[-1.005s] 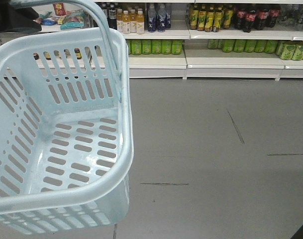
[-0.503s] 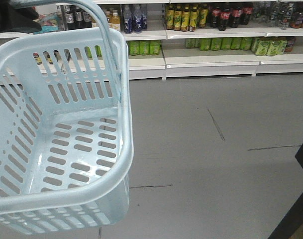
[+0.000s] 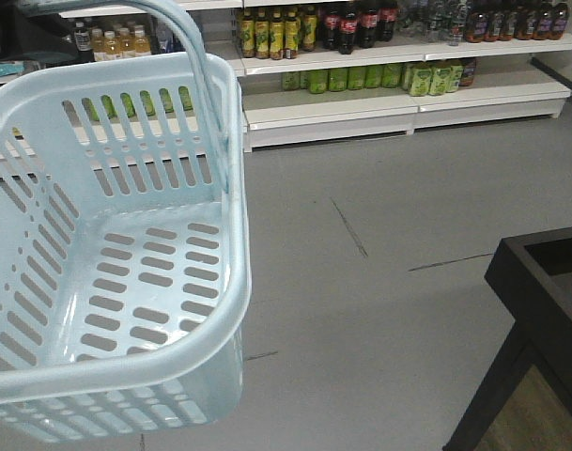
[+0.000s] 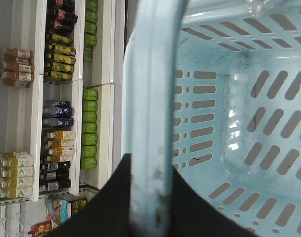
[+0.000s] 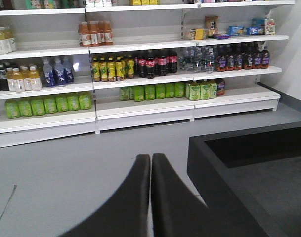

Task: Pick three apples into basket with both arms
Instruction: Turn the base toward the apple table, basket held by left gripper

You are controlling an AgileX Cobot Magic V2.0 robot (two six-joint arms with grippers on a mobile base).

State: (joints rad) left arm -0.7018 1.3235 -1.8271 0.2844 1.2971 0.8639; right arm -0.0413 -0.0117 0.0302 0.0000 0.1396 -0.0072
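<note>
**In the shop aisle: basket hung from the left gripper, right gripper closed on nothing**

In the front view, the basket (image 3: 231, 188) fills the left half, lifted off the grey floor (image 3: 379, 235) and tilted a little toward the camera; its slotted bottom shows bare, and its handle (image 3: 193, 56) arches up out of the top edge; behind it white shelves (image 3: 342, 103) carry rows of bottles and green cans; a dark scuff runs across the floor near the middle; at the lower right stands the corner of a black table (image 3: 539, 282) with a raised rim, well apart from the basket.

In the left wrist view, the left gripper (image 4: 149, 205) is clamped on the handle (image 4: 150, 108); its black fingers (image 4: 115, 197) sit on either side of the pale bar, touching it; the bar runs straight up the picture from the jaws; to the right the inside of the basket (image 4: 249, 59) lies below, slots in its walls and bottom, nothing in it; to the left the shelves (image 4: 113, 74) appear turned on their side, bottles in rows.

In the right wrist view, the right gripper (image 5: 150, 187) has its two black fingers (image 5: 130, 197) pressed together, only a thin seam between them, holding nothing; it hangs over the floor (image 5: 51, 168); just to its right is the black table (image 5: 249, 163), its dark top sunk within the rim; beyond, the shelves (image 5: 140, 111) stand along the wall with drinks on each level.
</note>
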